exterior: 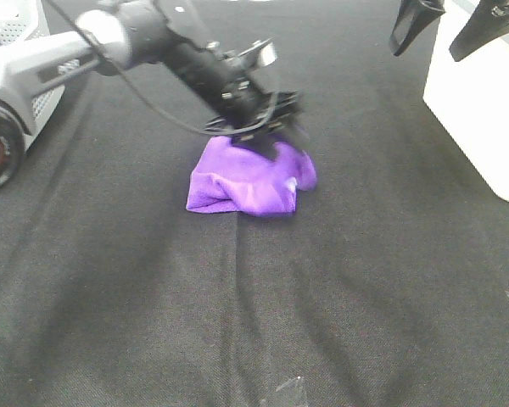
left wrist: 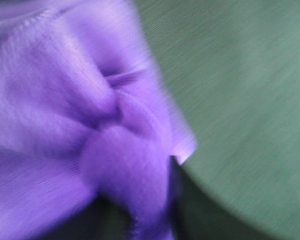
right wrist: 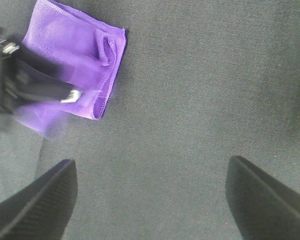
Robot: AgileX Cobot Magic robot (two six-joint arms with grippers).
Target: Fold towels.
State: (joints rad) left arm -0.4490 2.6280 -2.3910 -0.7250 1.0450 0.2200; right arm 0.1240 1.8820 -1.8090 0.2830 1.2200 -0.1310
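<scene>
The purple towel [exterior: 246, 182] lies bunched and partly folded on the black cloth near the table's middle. My left gripper [exterior: 271, 142] is down on its far right edge and shut on a pinch of the cloth. In the left wrist view, which is blurred, the towel [left wrist: 65, 125] fills the left part of the picture and a fold runs down between the dark fingers [left wrist: 176, 200]. My right gripper [exterior: 458, 25] hangs open and empty high at the far right, well away from the towel. The right wrist view shows its spread fingertips [right wrist: 35, 200], the towel [right wrist: 75, 55] and the blurred left gripper [right wrist: 25, 85] on it.
A white box [exterior: 483, 110] stands at the right edge under my right gripper. A white basket sits at the far left, behind a joint of the left arm. The black cloth [exterior: 254, 322] covers the table, with small tape marks near the front edge.
</scene>
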